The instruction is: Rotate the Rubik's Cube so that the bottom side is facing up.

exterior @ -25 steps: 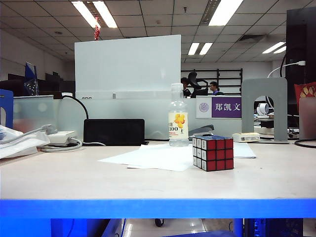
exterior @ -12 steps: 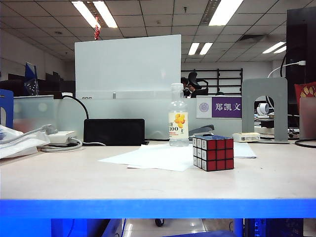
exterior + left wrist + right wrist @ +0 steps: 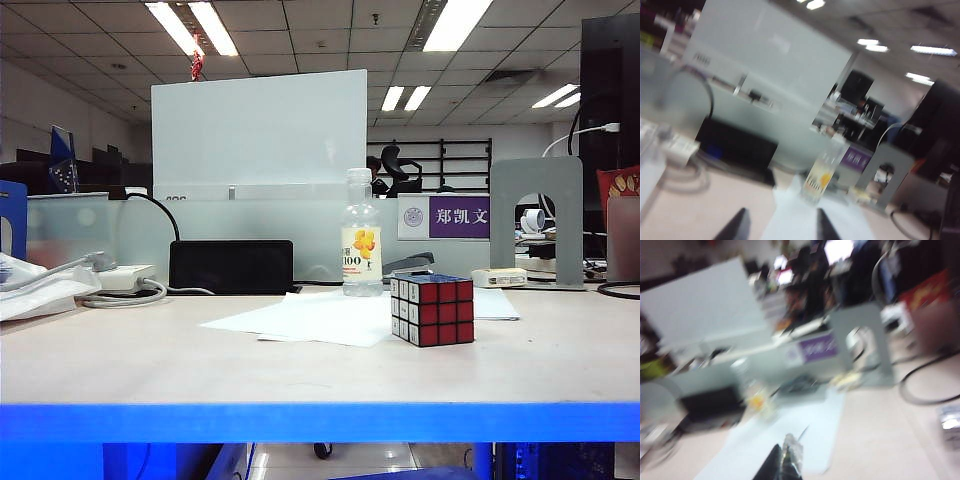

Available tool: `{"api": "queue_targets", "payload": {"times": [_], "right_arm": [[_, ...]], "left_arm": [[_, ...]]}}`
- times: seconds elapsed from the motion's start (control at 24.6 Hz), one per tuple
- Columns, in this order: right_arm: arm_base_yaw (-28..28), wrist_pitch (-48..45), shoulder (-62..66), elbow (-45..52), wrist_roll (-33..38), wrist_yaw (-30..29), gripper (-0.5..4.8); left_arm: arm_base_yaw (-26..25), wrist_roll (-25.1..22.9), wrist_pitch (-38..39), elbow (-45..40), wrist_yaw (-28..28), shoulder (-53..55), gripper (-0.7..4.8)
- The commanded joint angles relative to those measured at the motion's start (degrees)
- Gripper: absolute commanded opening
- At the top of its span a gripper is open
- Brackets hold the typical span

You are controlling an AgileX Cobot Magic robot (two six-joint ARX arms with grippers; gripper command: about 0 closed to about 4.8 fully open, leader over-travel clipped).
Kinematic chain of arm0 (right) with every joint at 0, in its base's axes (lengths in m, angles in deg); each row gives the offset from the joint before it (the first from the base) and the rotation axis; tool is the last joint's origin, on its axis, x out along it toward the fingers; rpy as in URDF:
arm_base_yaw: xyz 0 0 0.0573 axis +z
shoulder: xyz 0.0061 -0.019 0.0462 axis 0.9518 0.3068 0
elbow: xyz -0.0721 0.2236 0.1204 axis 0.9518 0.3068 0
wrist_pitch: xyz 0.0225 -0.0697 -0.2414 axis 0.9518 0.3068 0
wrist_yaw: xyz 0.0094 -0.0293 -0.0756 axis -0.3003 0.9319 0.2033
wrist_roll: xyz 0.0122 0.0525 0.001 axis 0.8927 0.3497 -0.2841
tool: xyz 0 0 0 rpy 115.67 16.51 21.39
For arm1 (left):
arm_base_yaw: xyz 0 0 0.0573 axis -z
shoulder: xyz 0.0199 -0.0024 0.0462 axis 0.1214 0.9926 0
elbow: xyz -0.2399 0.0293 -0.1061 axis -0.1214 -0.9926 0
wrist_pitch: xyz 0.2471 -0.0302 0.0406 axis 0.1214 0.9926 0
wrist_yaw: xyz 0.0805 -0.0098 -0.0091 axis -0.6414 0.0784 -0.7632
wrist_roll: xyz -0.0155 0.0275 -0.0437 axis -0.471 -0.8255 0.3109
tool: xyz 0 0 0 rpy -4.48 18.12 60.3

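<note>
The Rubik's Cube (image 3: 432, 310) rests on the table right of centre, partly on a white paper sheet (image 3: 320, 317). Its red face is toward the exterior camera, its white face is on the left and blue is on top. The bottom side is hidden against the table. Neither arm shows in the exterior view. In the blurred left wrist view my left gripper (image 3: 780, 229) is open, its dark fingertips (image 3: 736, 227) well apart over the paper with nothing between them. My right gripper (image 3: 785, 462) is shut with nothing in it. The cube appears in neither wrist view.
A clear drink bottle (image 3: 361, 240) stands just behind the cube and also shows as a blurred bottle (image 3: 820, 175) in the left wrist view. A black box (image 3: 231, 266), cables (image 3: 120, 290), a stapler (image 3: 408, 266) and a grey bookend (image 3: 536, 215) line the back.
</note>
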Motion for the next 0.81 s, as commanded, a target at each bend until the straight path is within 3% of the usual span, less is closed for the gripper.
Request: {"api": "queue_targets", "payload": {"times": [0.04, 0.12, 0.24, 0.33, 0.37, 0.49, 0.53, 0.61, 0.81], "right_arm": [[0.02, 11.80, 12.09, -10.56, 1.14, -14.53, -0.06], [0.13, 17.40, 20.85, -18.40, 1.11, -20.63, -0.06], [0.20, 23.39, 32.35, -27.50, -2.71, -25.64, 0.15], [0.57, 25.22, 39.78, -31.39, -3.45, -29.44, 2.54], [1.99, 25.42, 43.47, -32.39, -3.67, -30.25, 3.49], [4.85, 26.23, 50.75, -32.50, -4.39, -30.27, 3.50], [7.08, 26.58, 54.45, -32.50, -5.29, -30.08, 3.51], [10.12, 26.64, 59.43, -32.50, -8.00, -29.38, 3.65], [17.66, 25.11, 68.63, -32.52, -14.51, -20.68, 4.25]], "left_arm": [[-0.17, -3.91, 3.72, 7.50, -5.86, 3.39, 1.62], [-0.15, -8.35, 7.15, 14.56, -6.69, 9.68, 1.61], [-0.15, -13.46, 12.48, 25.77, -3.72, 20.09, 1.61], [-0.13, -13.35, 18.67, 34.53, 0.79, 28.41, 1.62], [-0.11, -13.33, 21.94, 38.95, 5.84, 33.35, 1.62], [0.68, -9.97, 29.22, 45.90, 18.56, 43.34, 1.72], [3.02, -8.50, 32.37, 47.15, 22.01, 46.73, 2.52], [8.17, -7.39, 37.51, 47.25, 20.87, 49.57, 3.28], [23.50, -8.83, 46.14, 47.12, 3.30, 50.75, 3.27]]}}
